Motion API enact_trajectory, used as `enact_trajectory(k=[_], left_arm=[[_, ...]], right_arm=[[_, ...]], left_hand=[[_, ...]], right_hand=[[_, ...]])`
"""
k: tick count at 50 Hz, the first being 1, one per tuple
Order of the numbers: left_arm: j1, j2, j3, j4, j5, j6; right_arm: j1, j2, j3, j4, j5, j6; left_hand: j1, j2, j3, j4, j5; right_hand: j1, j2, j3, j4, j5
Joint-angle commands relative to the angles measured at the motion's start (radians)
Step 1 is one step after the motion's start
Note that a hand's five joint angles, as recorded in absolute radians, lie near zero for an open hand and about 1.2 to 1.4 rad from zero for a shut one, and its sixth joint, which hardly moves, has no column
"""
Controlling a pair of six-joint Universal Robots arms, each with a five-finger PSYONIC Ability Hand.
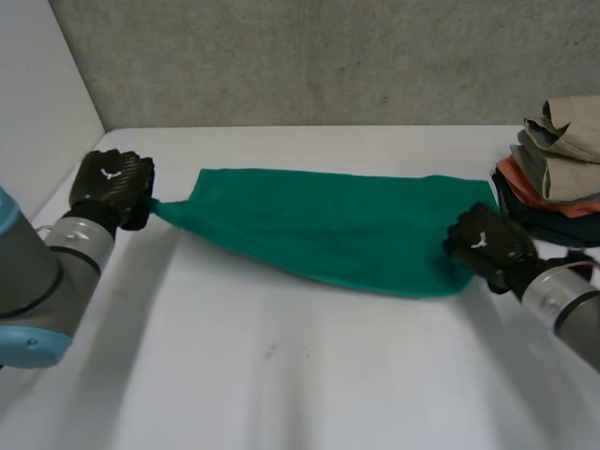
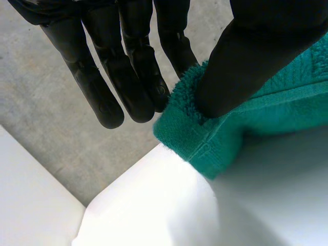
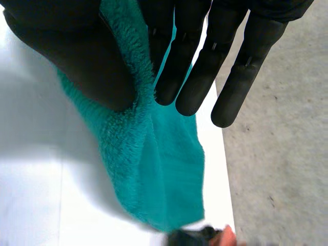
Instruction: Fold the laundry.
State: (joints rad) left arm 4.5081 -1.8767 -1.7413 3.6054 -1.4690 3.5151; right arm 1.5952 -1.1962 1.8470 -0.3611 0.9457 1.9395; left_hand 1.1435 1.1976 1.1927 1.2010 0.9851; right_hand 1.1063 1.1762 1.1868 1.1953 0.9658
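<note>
a: where is the green towel [image 1: 328, 230]?
b: stretched across the white table [image 1: 281, 375]. the left hand [image 1: 112, 187] pinches one end corner, the right hand [image 1: 487, 246] the opposite.
a: which step?
b: probably spreading it flat. next, carry both corners across evenly.

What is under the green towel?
The white table shows around the green towel, pinched at its ends by the left hand and right hand; the surface beneath is covered.

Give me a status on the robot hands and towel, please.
Left robot hand pinching green towel at left corner; right robot hand pinching right end. Towel stretched between them. Pile of folded clothes close beside right end.
</note>
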Motion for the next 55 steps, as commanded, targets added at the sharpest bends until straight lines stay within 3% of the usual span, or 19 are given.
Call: enact_trajectory(k=[1,7,11,14,19,26,33,40,46,51,52,53,55], left_arm=[[0.036,0.148,-0.017,-0.23,-0.001,0.025],[0.04,0.373,-0.115,-0.638,-0.001,0.242],[0.04,0.465,-0.181,-0.79,-0.001,0.376],[0.039,0.488,-0.202,-0.826,-0.001,0.419],[0.029,0.462,-0.205,-0.797,0.002,0.39],[-0.006,0.216,-0.094,-0.647,0.002,0.334],[-0.026,0.012,0.081,-0.553,-0.007,0.208],[-0.069,-0.165,0.265,-0.522,-0.017,0.134],[-0.092,-0.278,0.397,-0.507,-0.115,0.131],[-0.109,-0.308,0.444,-0.45,-0.14,0.128],[-0.113,-0.308,0.444,-0.436,-0.14,0.13],[-0.125,-0.308,0.442,-0.415,-0.14,0.13],[-0.141,-0.308,0.44,-0.403,-0.14,0.131]], right_arm=[[-0.096,-0.199,-0.055,0.239,0.086,0.21],[-0.188,-0.396,-0.083,0.54,0.197,0.355],[-0.227,-0.456,-0.104,0.793,0.252,0.325],[-0.227,-0.457,-0.095,0.896,0.26,0.271],[-0.224,-0.404,-0.071,0.825,0.271,0.246],[-0.15,-0.181,-0.109,0.613,0.303,0.369],[-0.038,-0.001,-0.227,0.464,0.479,0.406],[0.005,0.124,-0.316,0.363,0.562,0.409],[0.035,0.187,-0.382,0.294,0.602,0.449],[0.042,0.222,-0.419,0.252,0.634,0.458],[0.045,0.227,-0.422,0.252,0.637,0.457],[0.054,0.234,-0.426,0.252,0.64,0.458],[0.063,0.234,-0.425,0.252,0.642,0.464]], left_hand=[[0.253,0.199,0.204,0.195,0.237],[0.253,0.199,0.204,0.195,0.237],[0.253,0.199,0.204,0.195,0.237],[0.253,0.199,0.204,0.195,0.237],[0.253,0.199,0.204,0.195,0.237],[0.253,0.199,0.204,0.195,0.237],[0.253,0.199,0.204,0.195,0.237],[0.253,0.199,0.204,0.195,0.237],[0.253,0.199,0.204,0.195,0.237],[0.253,0.199,0.204,0.195,0.237],[0.026,-0.028,-0.023,-0.031,0.01],[-0.554,-0.608,-0.603,-0.612,-0.57],[-0.946,-1.0,-0.995,-1.004,-0.962]], right_hand=[[0.29,0.22,0.209,0.201,0.256],[0.29,0.22,0.209,0.201,0.256],[0.29,0.22,0.209,0.201,0.256],[0.29,0.22,0.209,0.201,0.256],[0.29,0.22,0.209,0.201,0.256],[0.29,0.22,0.209,0.201,0.256],[0.29,0.22,0.209,0.201,0.256],[0.29,0.22,0.209,0.201,0.256],[0.29,0.22,0.209,0.201,0.256],[0.29,0.22,0.209,0.201,0.256],[0.128,0.058,0.048,0.039,0.094],[-0.452,-0.522,-0.532,-0.541,-0.486],[-0.932,-1.002,-1.012,-1.021,-0.966]])
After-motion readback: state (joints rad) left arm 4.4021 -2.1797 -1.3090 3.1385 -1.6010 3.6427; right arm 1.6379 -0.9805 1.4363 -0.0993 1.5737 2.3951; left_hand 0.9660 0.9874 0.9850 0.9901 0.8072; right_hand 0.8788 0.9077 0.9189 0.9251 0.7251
